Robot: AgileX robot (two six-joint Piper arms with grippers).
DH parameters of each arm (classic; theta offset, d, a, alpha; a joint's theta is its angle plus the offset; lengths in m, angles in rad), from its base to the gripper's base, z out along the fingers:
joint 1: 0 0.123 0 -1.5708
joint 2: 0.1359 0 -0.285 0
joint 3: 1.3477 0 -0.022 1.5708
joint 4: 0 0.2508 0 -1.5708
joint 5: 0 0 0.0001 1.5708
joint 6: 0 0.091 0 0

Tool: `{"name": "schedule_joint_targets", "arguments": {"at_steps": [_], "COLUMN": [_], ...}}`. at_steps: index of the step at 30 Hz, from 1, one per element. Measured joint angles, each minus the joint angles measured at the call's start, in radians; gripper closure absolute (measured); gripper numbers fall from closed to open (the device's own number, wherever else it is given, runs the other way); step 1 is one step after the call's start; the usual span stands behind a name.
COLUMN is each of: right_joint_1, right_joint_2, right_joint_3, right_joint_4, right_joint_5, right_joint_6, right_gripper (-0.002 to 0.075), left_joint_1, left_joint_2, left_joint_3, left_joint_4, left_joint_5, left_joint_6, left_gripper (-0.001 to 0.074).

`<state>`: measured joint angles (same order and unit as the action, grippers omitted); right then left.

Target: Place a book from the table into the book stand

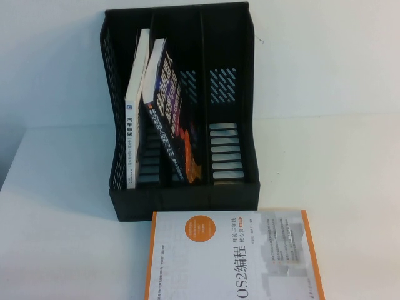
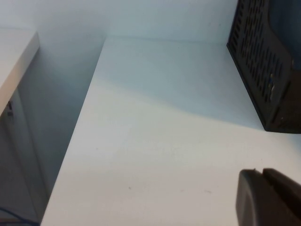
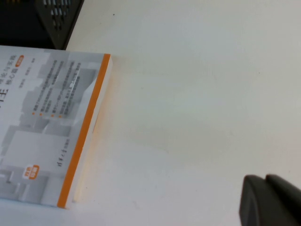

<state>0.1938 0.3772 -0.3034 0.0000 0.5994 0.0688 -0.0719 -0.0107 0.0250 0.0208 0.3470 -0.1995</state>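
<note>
Standing white-spined book [image 1: 133, 125]; slotted stand [image 1: 240, 37]

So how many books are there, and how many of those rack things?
Books: 3, namely the white book and dark book in the book stand, and the orange-edged book on the table
Book stand: 1
Total: 4

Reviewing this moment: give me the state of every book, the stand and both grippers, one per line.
book: upright in the stand's left compartment, spine facing out.
dark book: in the middle compartment, tilted.
orange-edged book: flat on the table, in front of the stand.
book stand: upright; right compartment holds no book.
left gripper: shut, holding nothing, over bare table beside the stand.
right gripper: shut, holding nothing, beside the orange-edged book.
</note>
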Motion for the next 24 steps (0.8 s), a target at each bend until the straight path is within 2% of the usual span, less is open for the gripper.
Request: {"name": "schedule_joint_targets", "arguments": {"at_steps": [9,16,24], "right_joint_1": [0.000,0.000,0.000], "right_joint_2": [0.000,0.000,0.000], "right_joint_3": [0.000,0.000,0.000], "right_joint_4": [0.000,0.000,0.000], "right_joint_5": [0.000,0.000,0.000], "right_joint_6": [-0.002,-0.002,-0.002], "right_gripper": [0.0728,0.0728,0.0728], "left_joint_1": [0.000,0.000,0.000], "left_joint_2": [0.000,0.000,0.000], "left_joint_3": [0.000,0.000,0.000], "left_joint_4": [0.000,-0.021,-0.037], "left_joint_5": [0.000,0.000,0.000], "left_joint_6": [0.002,0.101,0.108], "left_gripper": [0.0736,0.0736,0.0736]}}
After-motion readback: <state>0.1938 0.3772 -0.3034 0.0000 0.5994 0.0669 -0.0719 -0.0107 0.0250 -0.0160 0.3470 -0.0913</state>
